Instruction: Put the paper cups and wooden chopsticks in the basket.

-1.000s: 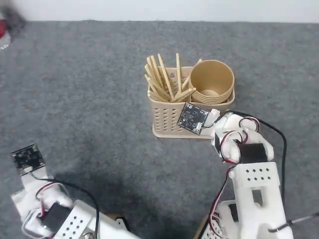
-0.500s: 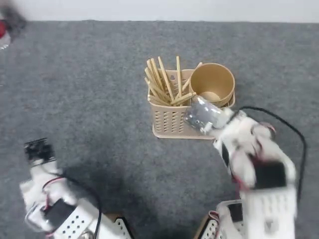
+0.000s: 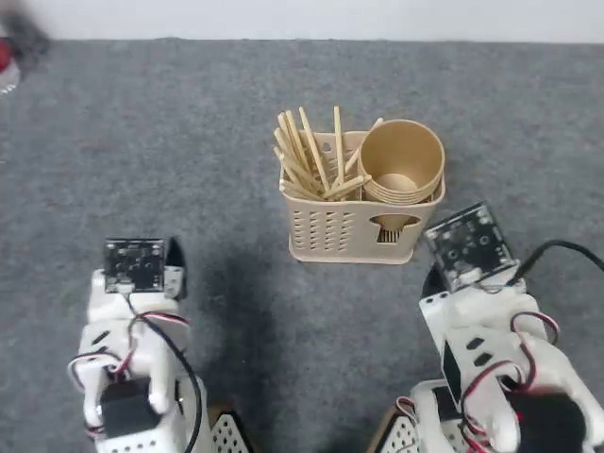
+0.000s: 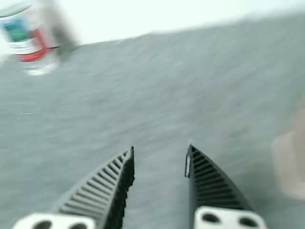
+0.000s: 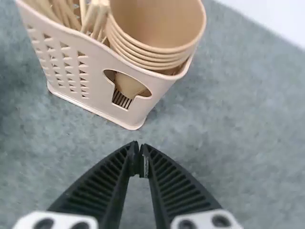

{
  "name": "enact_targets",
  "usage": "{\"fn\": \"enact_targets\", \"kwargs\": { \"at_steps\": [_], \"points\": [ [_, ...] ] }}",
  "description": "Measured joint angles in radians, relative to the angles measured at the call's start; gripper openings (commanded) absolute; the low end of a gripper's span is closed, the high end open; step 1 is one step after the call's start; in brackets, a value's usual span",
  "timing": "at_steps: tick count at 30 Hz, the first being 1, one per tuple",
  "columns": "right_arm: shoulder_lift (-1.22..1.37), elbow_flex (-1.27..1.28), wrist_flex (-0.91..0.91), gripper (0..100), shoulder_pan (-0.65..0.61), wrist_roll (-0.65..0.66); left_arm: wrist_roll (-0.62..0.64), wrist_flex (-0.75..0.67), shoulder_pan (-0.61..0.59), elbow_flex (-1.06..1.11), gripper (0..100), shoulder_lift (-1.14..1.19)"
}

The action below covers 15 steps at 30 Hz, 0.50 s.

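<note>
A beige perforated basket (image 3: pixel 340 231) (image 5: pixel 81 71) stands mid-table. Several wooden chopsticks (image 3: pixel 311 156) (image 5: pixel 71 12) lean in its left half, and a stack of tan paper cups (image 3: pixel 403 160) (image 5: pixel 152 28) sits in its right half. My right gripper (image 5: pixel 139 160) is shut and empty, hovering over the carpet just in front of the basket's right side. My left gripper (image 4: pixel 159 157) is open with nothing between its fingers, above bare carpet at the front left; its arm (image 3: pixel 137 311) is well away from the basket.
Grey carpet (image 3: pixel 170 142) covers the table. A bottle with a red and white label (image 4: pixel 28 40) stands at the far left edge, by the white wall (image 3: pixel 302 17). The right arm's body (image 3: pixel 491 321) fills the front right.
The right arm has pulled back from the basket toward the front edge. The left arm has swung right and forward.
</note>
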Motion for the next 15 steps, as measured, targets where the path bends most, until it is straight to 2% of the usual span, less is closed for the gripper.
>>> {"fn": "enact_targets", "kwargs": {
  "at_steps": [3,5,8,15],
  "points": [
    [-0.002,0.028,0.014,0.8,-0.005,-0.109,0.209,0.041,0.138,-0.037,17,0.0],
    [-0.029,0.054,0.044,0.8,-0.003,-0.189,0.282,0.08,0.161,-0.038,17,0.0],
    [-0.112,0.1,0.077,0.8,0.0,-0.238,0.307,0.124,0.158,-0.002,17,-0.002],
    [-0.477,0.384,-0.015,0.9,-0.005,-0.195,0.31,0.135,0.044,0.183,17,-0.002]
  ]
}}
